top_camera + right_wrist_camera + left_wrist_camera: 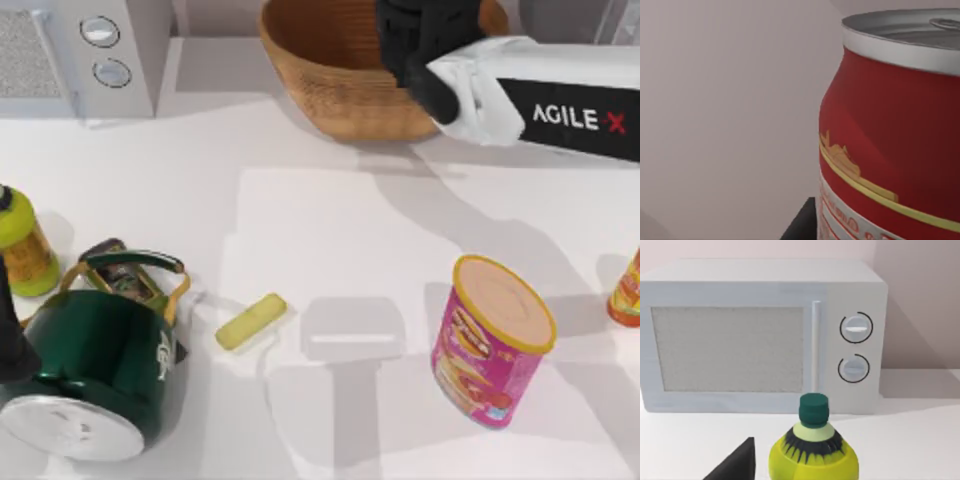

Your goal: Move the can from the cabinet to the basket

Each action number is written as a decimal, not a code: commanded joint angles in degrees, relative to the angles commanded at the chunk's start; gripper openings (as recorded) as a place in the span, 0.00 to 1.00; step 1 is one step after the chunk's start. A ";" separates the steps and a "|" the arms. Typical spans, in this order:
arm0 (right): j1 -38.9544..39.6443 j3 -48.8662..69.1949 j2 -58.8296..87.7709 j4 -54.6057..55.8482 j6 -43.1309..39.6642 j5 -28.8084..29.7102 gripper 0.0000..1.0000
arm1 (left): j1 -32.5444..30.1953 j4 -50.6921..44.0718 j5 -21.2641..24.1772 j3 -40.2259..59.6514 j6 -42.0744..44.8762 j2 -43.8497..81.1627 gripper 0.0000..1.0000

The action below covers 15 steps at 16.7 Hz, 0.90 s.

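white tabletop (330,230) carries the wicker basket (330,85) at its far edge. over the basket's right side hangs the right gripper (425,45), and the red can (895,135) sits close against its wrist camera; whether the fingers pinch it, i cannot tell. left arm (12,345) sits parked at the table's left edge.

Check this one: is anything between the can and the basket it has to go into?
Nothing visible is. The right hand is over the basket at the table's far edge, and the right wrist view shows the red can close up against it. The pink canister and green kettle stand well nearer the front.
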 joint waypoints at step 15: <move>-1.08 6.67 4.81 -1.00 -0.19 -1.07 0.38 | 0.00 0.00 0.00 0.00 0.00 0.00 1.00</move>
